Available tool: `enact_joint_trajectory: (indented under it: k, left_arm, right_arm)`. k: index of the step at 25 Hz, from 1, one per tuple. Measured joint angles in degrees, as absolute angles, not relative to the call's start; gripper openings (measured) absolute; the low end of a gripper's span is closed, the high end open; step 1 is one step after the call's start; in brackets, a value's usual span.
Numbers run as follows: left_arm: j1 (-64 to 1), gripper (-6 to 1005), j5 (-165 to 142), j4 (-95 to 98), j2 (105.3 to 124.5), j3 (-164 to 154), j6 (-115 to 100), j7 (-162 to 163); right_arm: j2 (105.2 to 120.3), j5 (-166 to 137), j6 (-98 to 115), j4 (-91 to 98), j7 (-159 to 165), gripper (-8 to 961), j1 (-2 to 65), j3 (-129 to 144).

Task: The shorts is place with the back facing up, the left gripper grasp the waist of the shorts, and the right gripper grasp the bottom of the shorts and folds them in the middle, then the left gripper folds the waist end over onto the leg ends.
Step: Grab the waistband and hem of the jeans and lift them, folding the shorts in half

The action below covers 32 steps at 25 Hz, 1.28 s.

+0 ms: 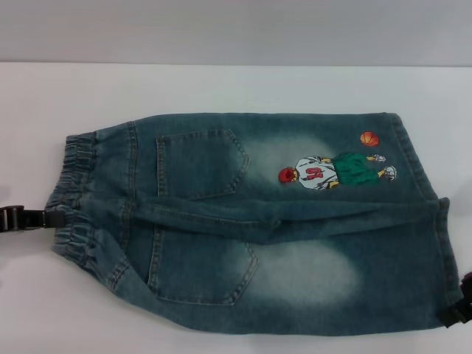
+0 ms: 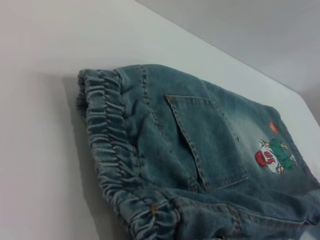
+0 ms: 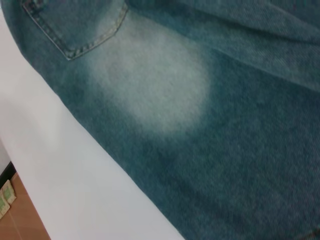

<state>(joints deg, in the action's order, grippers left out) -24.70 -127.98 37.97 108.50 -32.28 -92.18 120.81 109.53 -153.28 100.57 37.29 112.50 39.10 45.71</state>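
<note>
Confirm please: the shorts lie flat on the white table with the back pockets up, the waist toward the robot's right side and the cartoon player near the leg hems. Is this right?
Not quite. In the head view the ruffled waist of the shorts points toward the robot's left, beside the left gripper. The rest holds: the shorts lie flat on the white table, back pockets up, cartoon player near the leg hems.

Head overhead; wrists near shorts

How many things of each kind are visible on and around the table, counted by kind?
Denim shorts: 1
Back pockets on the shorts: 2
Embroidered player figure: 1
Embroidered orange ball: 1
Robot pincers: 2, left pincer at the waist, right pincer at the leg hem
Total: 7
</note>
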Motion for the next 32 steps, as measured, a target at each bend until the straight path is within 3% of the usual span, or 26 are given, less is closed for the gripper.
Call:
enact_joint_trajectory:
  k: [17,27,32]
  left_arm:
    - [-24.72,40,-127.97,37.97,108.15,-32.08,-91.52,120.67]
    - [-24.88,41,-127.76,37.97,107.94,-32.08,-91.38,120.84]
    - [-24.95,41,-127.70,37.97,107.93,-32.08,-91.01,121.25]
  right_arm:
    - [110.71,-153.41,103.38,38.64,112.08,463,40.67,48.51]
    - [110.49,-153.41,103.35,38.67,112.03,230,40.76,48.61]
    - [110.33,-153.41,102.70,39.32,111.87,69,40.50,48.21]
